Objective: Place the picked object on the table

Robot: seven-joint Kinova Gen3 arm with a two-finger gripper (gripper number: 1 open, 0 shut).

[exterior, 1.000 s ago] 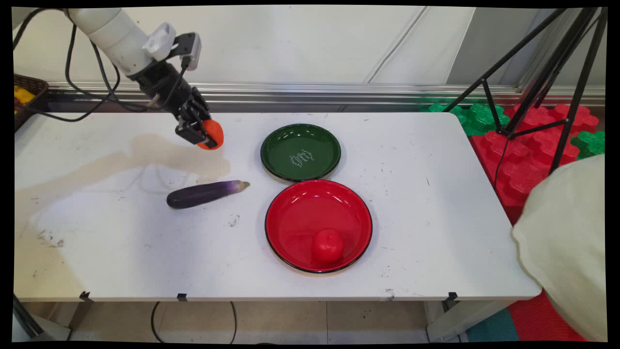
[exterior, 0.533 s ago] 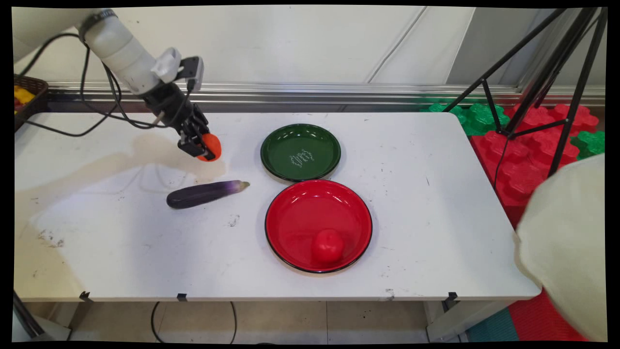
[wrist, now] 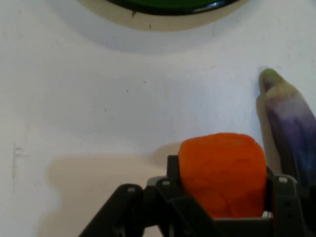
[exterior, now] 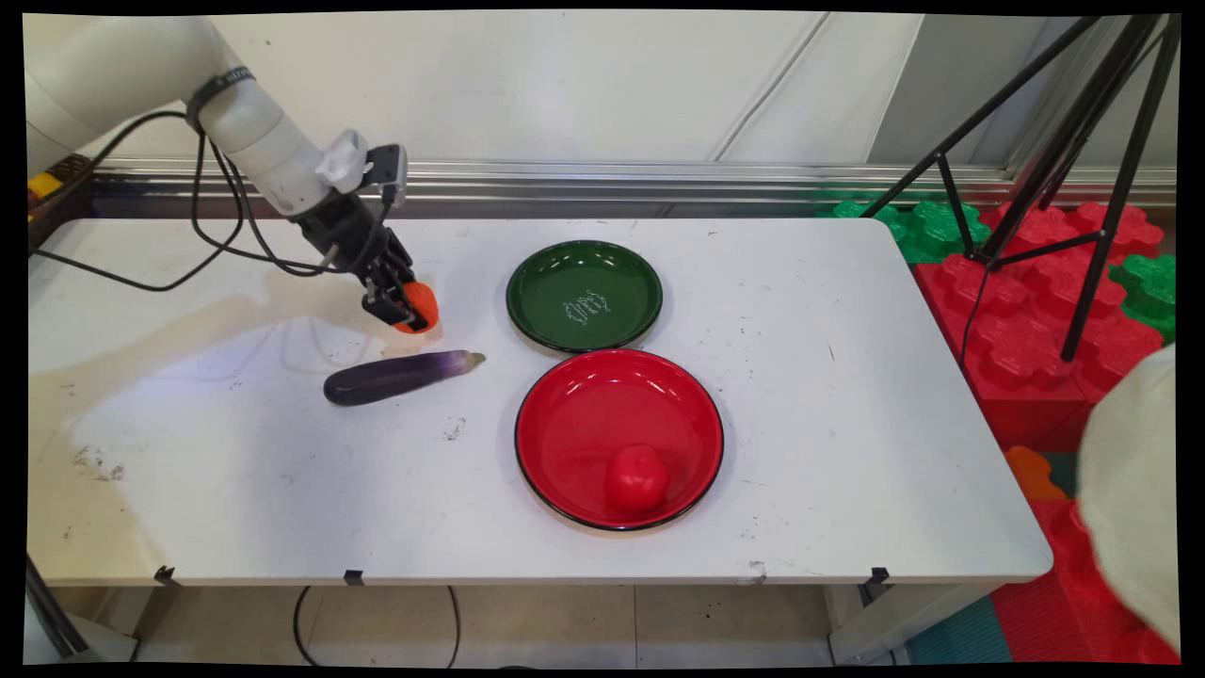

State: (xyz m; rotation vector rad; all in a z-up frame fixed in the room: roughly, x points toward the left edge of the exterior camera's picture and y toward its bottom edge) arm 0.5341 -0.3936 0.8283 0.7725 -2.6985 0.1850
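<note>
Currently | jaws [exterior: 407,313] clamped on orange fruit [exterior: 417,306], low over desk [exterior: 847,424] | eggplant [exterior: 395,376] just below jaws, long axis crosswise, stem toward green plate [exterior: 584,295]; red plate [exterior: 618,438] farther right

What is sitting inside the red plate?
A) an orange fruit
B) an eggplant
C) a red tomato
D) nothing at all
C: a red tomato lies in the red plate, near its front rim; the eggplant lies on the table, and the orange fruit is in the end effector.
</note>
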